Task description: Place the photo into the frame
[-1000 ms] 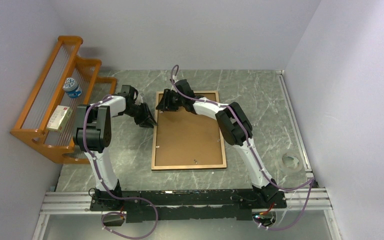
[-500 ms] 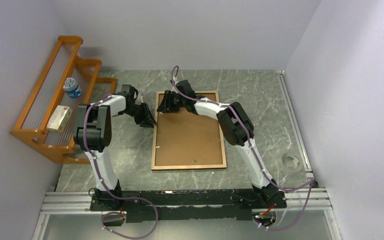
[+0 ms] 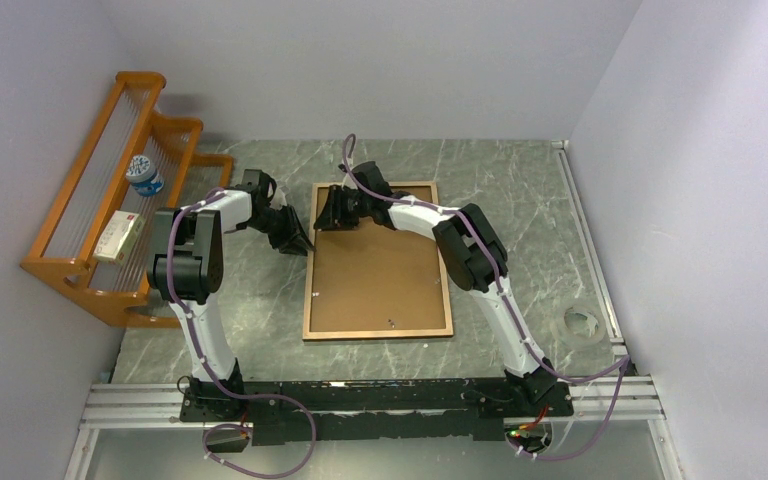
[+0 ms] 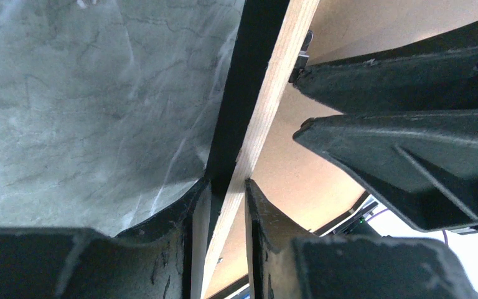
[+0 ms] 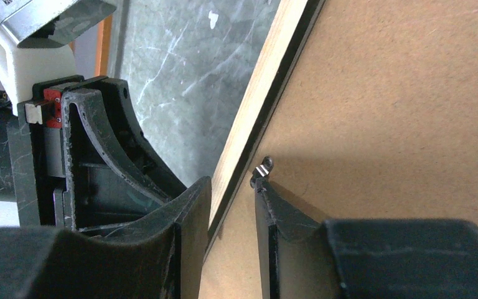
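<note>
The left hand (image 4: 225, 190) pinches a thin rail of the frame (image 4: 267, 93), the right hand (image 5: 231, 185) narrowly straddles it, grip unclear; uneven pulls could twist it.

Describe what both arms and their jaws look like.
The left arm and right arm match: slim white links joined by bulky black housings, on black bases. A purple cable runs along each. The jaws are matte black, wedge-shaped, scuffed plastic.

The overhead view was evenly, softly lit from above; only faint shadows were cast on the desk (image 3: 520, 200). In the left wrist view, the near fingers (image 4: 162, 261) were rendered dark and soft-focused, and pale glare was streaked across the desk.
</note>
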`<action>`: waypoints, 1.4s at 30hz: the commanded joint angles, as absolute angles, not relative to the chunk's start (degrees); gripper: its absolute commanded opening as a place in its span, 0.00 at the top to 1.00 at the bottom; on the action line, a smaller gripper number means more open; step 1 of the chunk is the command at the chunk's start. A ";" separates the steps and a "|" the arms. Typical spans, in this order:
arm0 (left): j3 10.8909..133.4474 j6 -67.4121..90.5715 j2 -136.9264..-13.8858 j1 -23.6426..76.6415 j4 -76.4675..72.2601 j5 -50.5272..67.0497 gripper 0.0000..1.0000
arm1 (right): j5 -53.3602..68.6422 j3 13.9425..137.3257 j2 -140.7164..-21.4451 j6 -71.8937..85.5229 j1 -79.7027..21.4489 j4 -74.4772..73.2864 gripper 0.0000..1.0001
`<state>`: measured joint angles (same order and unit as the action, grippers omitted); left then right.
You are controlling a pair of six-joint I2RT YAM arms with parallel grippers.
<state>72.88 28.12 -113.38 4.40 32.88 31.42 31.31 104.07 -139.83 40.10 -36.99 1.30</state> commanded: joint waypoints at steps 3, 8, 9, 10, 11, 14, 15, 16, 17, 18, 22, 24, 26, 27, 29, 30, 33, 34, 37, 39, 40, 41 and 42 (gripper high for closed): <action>72.65 27.29 -115.51 4.48 33.27 28.89 0.71 | 32.50 104.23 -141.76 40.31 -37.79 -0.95 0.64; 72.69 27.08 -115.66 4.48 33.52 28.92 0.71 | 29.18 104.82 -142.45 38.76 -37.84 1.38 0.62; 72.69 26.99 -115.71 4.48 33.63 28.91 0.71 | 28.59 105.15 -142.53 38.28 -37.77 1.51 0.61; 72.74 26.98 -115.75 4.48 33.66 28.89 0.71 | 27.83 105.70 -142.74 37.83 -37.71 1.12 0.61; 72.69 26.98 -115.75 4.48 33.66 28.91 0.71 | 27.30 106.26 -143.08 37.34 -37.75 0.61 0.60; 72.69 27.02 -115.75 4.48 33.56 28.92 0.71 | 26.98 106.54 -143.32 37.05 -37.70 0.88 0.58; 72.74 27.06 -115.75 4.48 33.50 28.99 0.71 | 26.89 106.59 -143.46 36.92 -37.64 1.02 0.57; 72.80 27.07 -115.83 4.48 33.52 29.05 0.71 | 26.65 106.61 -143.58 36.77 -37.70 0.97 0.57; 72.78 27.03 -115.92 4.48 33.55 29.09 0.71 | 26.46 106.61 -143.77 36.66 -37.62 1.12 0.57; 72.80 26.99 -115.93 4.48 33.57 29.09 0.71 | 26.39 106.61 -143.97 36.53 -37.55 1.26 0.57; 72.93 26.84 -116.01 4.48 33.74 29.01 0.71 | 26.16 105.44 -143.72 35.56 -37.31 3.56 0.56; 72.95 26.73 -116.08 4.48 33.84 28.81 0.71 | 25.71 102.64 -142.21 34.09 -37.35 7.72 0.56; 72.93 26.63 -116.17 4.48 33.84 28.51 0.71 | 24.86 99.60 -140.93 32.85 -37.32 11.96 0.53; 72.94 26.71 -116.23 4.48 33.84 28.40 0.71 | 24.71 99.32 -140.59 32.46 -37.28 12.98 0.52; 73.04 26.84 -116.36 4.41 33.91 28.39 0.71 | 25.71 98.31 -139.28 32.20 -37.10 15.54 0.51; 73.18 27.01 -116.24 4.40 33.97 28.31 0.70 | 26.61 97.27 -138.25 32.53 -37.01 17.32 0.50; 73.38 27.24 -115.96 4.16 33.93 28.70 0.68 | 29.13 92.98 -133.31 35.66 -36.64 23.35 0.48; 73.53 27.32 -115.79 4.07 33.97 28.74 0.67 | 29.57 91.17 -130.68 36.96 -36.35 25.31 0.48; 73.91 27.20 -115.50 3.72 34.01 29.27 0.65 | 28.07 87.19 -125.79 38.86 -34.98 27.44 0.47; 74.14 27.16 -115.40 3.56 33.94 29.59 0.64 | 25.86 86.40 -123.79 37.97 -33.74 24.42 0.47; 74.10 27.18 -115.37 3.52 33.86 29.69 0.64 | 24.54 86.72 -123.27 36.86 -33.02 22.06 0.47; 74.08 27.17 -115.32 3.52 33.82 29.82 0.64 | 22.46 87.43 -123.14 34.58 -32.40 18.68 0.46; 74.01 27.05 -115.34 3.52 33.64 29.98 0.64 | 20.18 88.54 -123.17 32.70 -31.91 15.06 0.46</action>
